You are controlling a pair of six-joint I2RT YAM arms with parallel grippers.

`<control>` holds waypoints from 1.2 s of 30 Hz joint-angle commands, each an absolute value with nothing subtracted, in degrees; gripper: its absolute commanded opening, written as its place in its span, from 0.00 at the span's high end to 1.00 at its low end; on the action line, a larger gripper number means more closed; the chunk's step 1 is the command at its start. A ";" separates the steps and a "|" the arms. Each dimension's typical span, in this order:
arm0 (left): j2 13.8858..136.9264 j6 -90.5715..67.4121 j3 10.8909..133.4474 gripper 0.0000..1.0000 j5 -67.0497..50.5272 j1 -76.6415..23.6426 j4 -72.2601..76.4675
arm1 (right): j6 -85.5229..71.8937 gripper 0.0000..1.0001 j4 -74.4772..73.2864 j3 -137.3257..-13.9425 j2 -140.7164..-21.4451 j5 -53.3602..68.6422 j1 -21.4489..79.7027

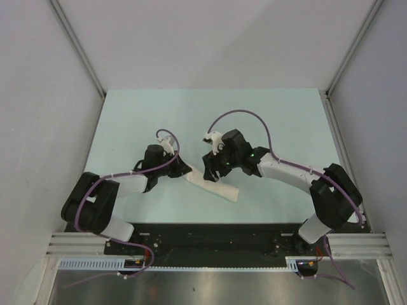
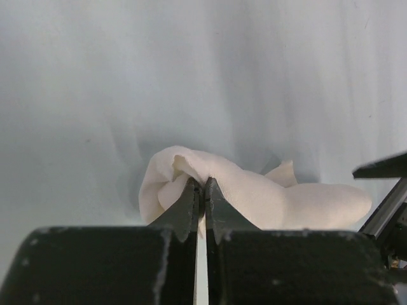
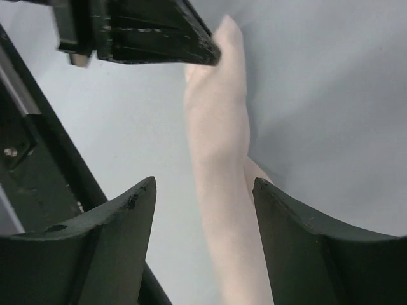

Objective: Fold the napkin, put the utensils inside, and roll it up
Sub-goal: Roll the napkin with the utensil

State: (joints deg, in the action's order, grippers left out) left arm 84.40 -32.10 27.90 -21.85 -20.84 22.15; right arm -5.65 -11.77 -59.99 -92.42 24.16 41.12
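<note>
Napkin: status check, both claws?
Left claw shut, pinching one end of the rolled napkin. Right claw open, straddling the roll. No spoon in sight. No obstruction seen.

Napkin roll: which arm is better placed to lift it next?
Left, likely. On the left arm the jaws are shut on one end of the napkin; on the right arm they stand open astride the roll, gripping nothing.
</note>
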 commanded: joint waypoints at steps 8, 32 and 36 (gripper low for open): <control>86.92 -32.25 31.73 1.00 -21.97 -21.27 18.81 | 5.09 0.37 -12.22 -61.43 -95.36 -7.99 56.60; 89.12 -32.08 37.79 0.96 -22.50 -21.27 16.26 | 7.47 0.39 -13.18 -62.93 -103.62 -8.97 55.82; 89.21 -32.26 39.11 0.85 -22.76 -21.27 15.65 | 6.24 0.39 -13.62 -63.46 -104.32 -2.05 53.00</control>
State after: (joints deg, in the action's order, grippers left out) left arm 89.12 -32.08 35.97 -21.93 -20.88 15.27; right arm 7.49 -12.38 -61.52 -102.80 -7.77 55.75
